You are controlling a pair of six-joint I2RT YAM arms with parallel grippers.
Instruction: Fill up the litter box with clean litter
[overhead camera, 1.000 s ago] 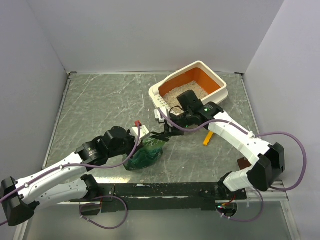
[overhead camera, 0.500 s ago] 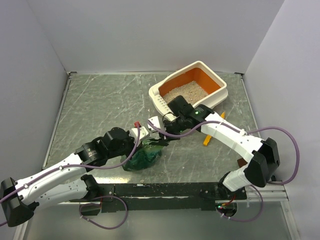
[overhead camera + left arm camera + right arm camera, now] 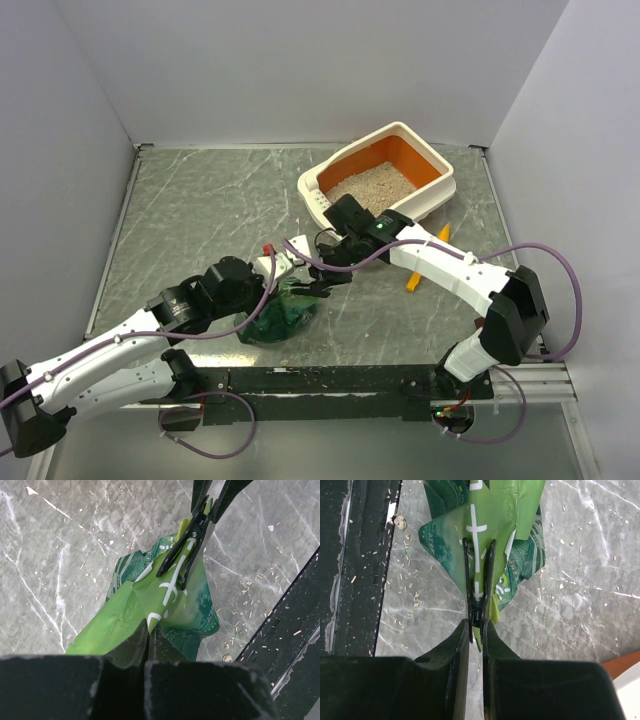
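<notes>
**Left fingers** (image 3: 75, 687): pressed together on the top fold of the green bag (image 3: 192, 612), with crinkled film pinched between them. In the left wrist view the fold runs from the pinch toward 12 o'clock.

**Right fingers** (image 3: 442, 680): clamped on the handles of a black clip (image 3: 478, 585), squeezing them close. The clip's two thin arms straddle the bag's light-green flap, one on each face, over white lettering. I cannot tell whether they press on the film or stand a hair off it. In the left wrist view the clip enters from 12 to 1 o'clock and meets the flap just beyond the left pinch.

**Bag:** it sits on the grey marbled table (image 3: 200, 210) at about 6 o'clock in the top view, just ahead of the black rail (image 3: 320, 380). The left wrist is at its 9 o'clock and the right wrist at its 1 o'clock. Loose grains (image 3: 240, 630) are scattered on the table around it.

**Litter box** (image 3: 400, 152): at about 1 o'clock on the table near the back right corner, set on a diagonal and well apart from the bag. The clean litter (image 3: 370, 185) covers its floor, and the orange wall is bare at the far end.

**Yellow-orange scoop** (image 3: 415, 278): lies on the table at the box's 6 o'clock, partly under the right forearm.
</notes>
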